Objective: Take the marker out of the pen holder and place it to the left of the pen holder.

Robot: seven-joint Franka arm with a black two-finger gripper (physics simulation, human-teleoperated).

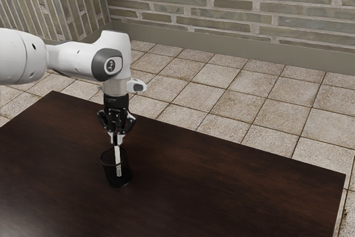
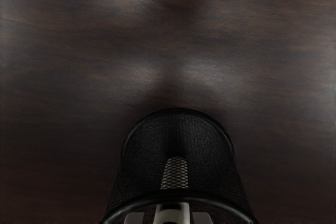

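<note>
My gripper [image 1: 116,139] points straight down over the pen holder in the exterior view, shut on the upper end of the white marker [image 1: 117,155]. The marker stands nearly upright, its lower part inside the black mesh pen holder [image 1: 124,176]. In the wrist view, the tips of my gripper [image 2: 169,219] flank the marker [image 2: 173,212] at the lower edge, above the rim of the pen holder [image 2: 178,111]. The marker's lower part shows through the mesh.
The dark wooden table [image 1: 222,187] extends around the pen holder, with its far edge behind the arm. Beyond it lie a tiled floor [image 1: 211,76] and a brick wall [image 1: 233,4].
</note>
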